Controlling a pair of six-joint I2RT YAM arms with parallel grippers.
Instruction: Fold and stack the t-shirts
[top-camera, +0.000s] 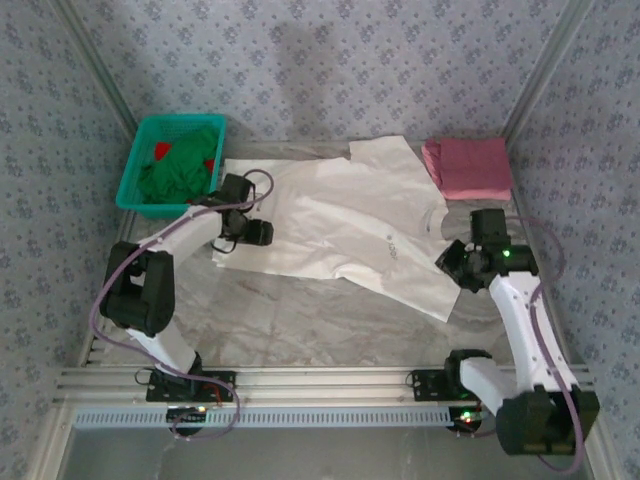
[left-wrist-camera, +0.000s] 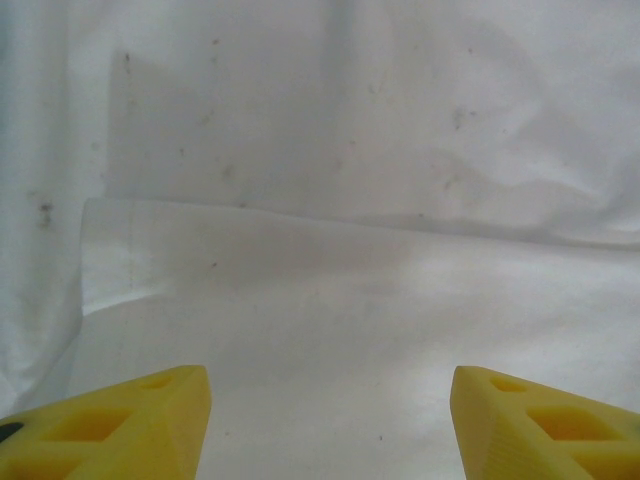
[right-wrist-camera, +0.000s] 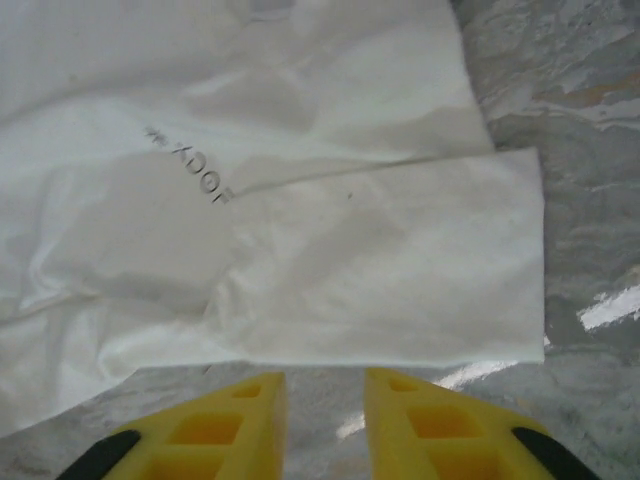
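Cream-white t-shirt (top-camera: 340, 220): unfolded, spread flat across the table middle, slightly slanted, hem to the left, collar end to the right. Light creases, a few small dark specks. Near sleeve (right-wrist-camera: 400, 270) lies flat, cuff edge straight. Small grey chest mark (right-wrist-camera: 190, 165), lettering too small to read. Pink t-shirt (top-camera: 467, 166): folded into a neat rectangle at the far right corner, just beside the white one's far sleeve, possibly touching.

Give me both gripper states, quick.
Left gripper: part open over the cream-white t-shirt, holding nothing.
Right gripper: slightly open, holding nothing.
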